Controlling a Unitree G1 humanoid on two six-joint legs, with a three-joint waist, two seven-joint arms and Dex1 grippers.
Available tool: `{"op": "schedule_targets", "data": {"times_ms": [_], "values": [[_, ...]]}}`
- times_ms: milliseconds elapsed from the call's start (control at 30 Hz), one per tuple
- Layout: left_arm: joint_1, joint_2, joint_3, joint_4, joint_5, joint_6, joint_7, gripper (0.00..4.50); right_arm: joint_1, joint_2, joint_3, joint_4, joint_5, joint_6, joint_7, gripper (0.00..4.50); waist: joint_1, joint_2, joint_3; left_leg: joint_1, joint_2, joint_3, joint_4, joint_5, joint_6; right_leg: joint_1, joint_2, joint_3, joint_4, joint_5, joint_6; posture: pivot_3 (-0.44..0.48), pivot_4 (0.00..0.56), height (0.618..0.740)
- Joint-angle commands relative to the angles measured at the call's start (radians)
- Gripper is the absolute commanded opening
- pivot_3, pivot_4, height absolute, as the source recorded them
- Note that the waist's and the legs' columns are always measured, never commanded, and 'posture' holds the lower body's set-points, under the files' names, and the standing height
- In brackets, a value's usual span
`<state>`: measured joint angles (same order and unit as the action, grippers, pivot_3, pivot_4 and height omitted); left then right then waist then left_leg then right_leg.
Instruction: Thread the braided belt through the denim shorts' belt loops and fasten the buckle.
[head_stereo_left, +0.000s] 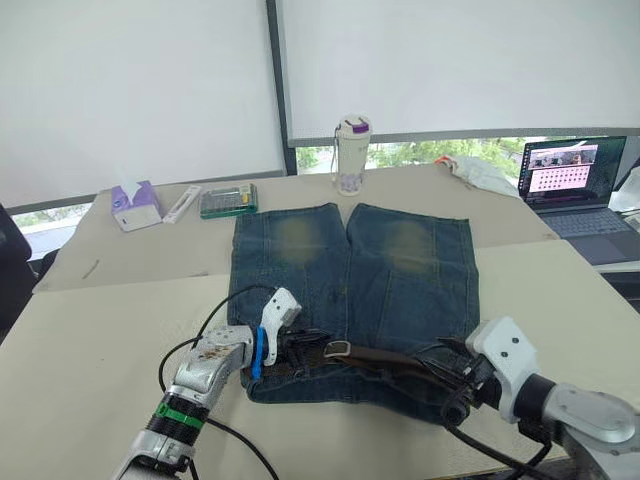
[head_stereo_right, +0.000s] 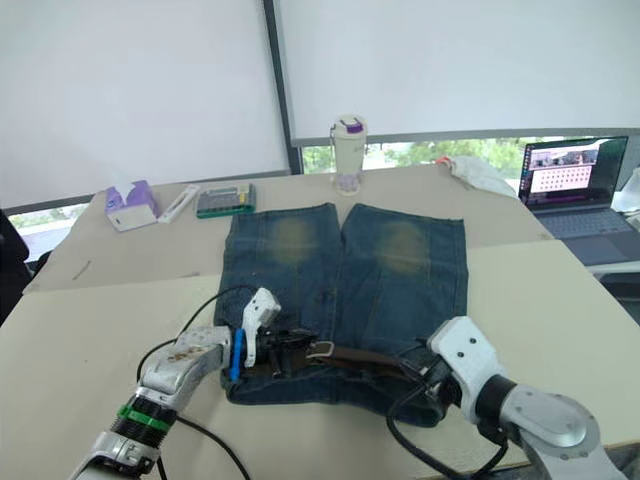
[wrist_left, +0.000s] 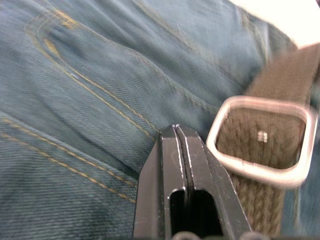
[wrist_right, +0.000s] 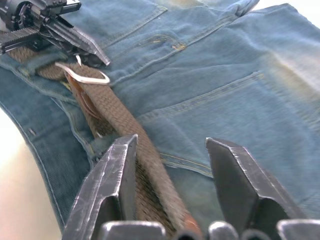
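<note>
Beige table (head_stereo_left: 90, 340) carries the denim shorts (head_stereo_left: 355, 290); left gripper (wrist_left: 176, 137) pressed together beside the buckle (wrist_left: 262, 140), right gripper (wrist_right: 172, 150) spread over the braided belt (wrist_right: 127, 132); tugging may unthread it.

Looked like an office or meeting room turned into a robot test space

Big pale tables (head_stereo_left: 560, 290) were pushed together in front of a window wall with white roller blinds (head_stereo_left: 140, 90) pulled most of the way down, greenery peeking through the gap underneath. An open laptop (head_stereo_left: 575, 185) sat on the right with its screen on, and along the far edge there was a tissue box (head_stereo_left: 135, 207), a white-and-purple drink bottle (head_stereo_left: 352, 155) and a small green case (head_stereo_left: 228, 201). Typical desk clutter, nothing homey or workshop-like about it.
</note>
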<state>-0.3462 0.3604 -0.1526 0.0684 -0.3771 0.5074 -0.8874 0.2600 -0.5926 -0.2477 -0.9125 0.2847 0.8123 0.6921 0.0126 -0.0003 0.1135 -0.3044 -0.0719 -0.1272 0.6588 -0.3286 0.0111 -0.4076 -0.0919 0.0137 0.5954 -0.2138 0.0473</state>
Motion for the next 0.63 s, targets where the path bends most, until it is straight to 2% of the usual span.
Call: {"op": "schedule_targets", "data": {"times_ms": [33,100,233,367,467,633], "values": [[0.07,0.083,0.098,-0.236,-0.098,0.067,-0.016,0.56,0.038,0.02,-0.051,-0.005,0.068,-0.076,0.025,3.98,-0.004,0.001,0.001,0.0,0.0,0.0,0.0,0.001,-0.001,-0.001,0.0,0.0,0.0,0.0,0.0,0.0,0.15,0.74],[0.144,0.162,0.139,-0.371,-0.155,0.107,-0.052,1.17,0.096,0.016,-0.108,-0.003,0.095,-0.108,0.056,4.5,-0.006,0.002,0.002,0.0,0.001,0.0,-0.001,0.001,-0.002,-0.001,0.001,0.001,0.0,0.0,0.0,0.0,0.15,0.74],[0.298,0.29,0.28,-0.534,-0.248,0.156,-0.068,2.56,0.245,0.001,-0.3,0.0,0.157,-0.175,0.145,4.5,-0.001,0.006,0.004,0.0,0.001,0.0,-0.001,-0.003,0.005,-0.001,0.0,0.001,0.0,-0.001,0.002,0.0,0.15,0.74],[0.46,0.372,0.413,-0.569,-0.265,0.127,-0.099,3.89,0.372,-0.014,-0.457,0.019,0.198,-0.246,0.236,4.5,0.002,0.006,0.007,0.001,0.001,0.0,-0.003,-0.005,0.007,0.004,0.0,0.0,0.0,-0.005,0.006,0.0,0.15,0.74],[0.545,0.404,0.471,-0.562,-0.268,0.106,-0.126,3.89,0.426,-0.025,-0.526,0.04,0.218,-0.295,0.288,4.5,0.0,0.005,0.008,0.001,0.001,0.002,-0.006,-0.004,0.007,0.005,0.0,0.0,-0.001,-0.005,0.007,0.0,0.15,0.74],[0.565,0.411,0.465,-0.506,-0.279,0.096,-0.153,3.89,0.424,-0.063,-0.516,0.069,0.21,-0.333,0.306,4.5,0.0,0.004,0.009,0.001,0.001,0.002,-0.008,-0.004,0.006,0.005,0.0,0.0,-0.001,-0.006,0.006,0.0,0.15,0.74]]}}
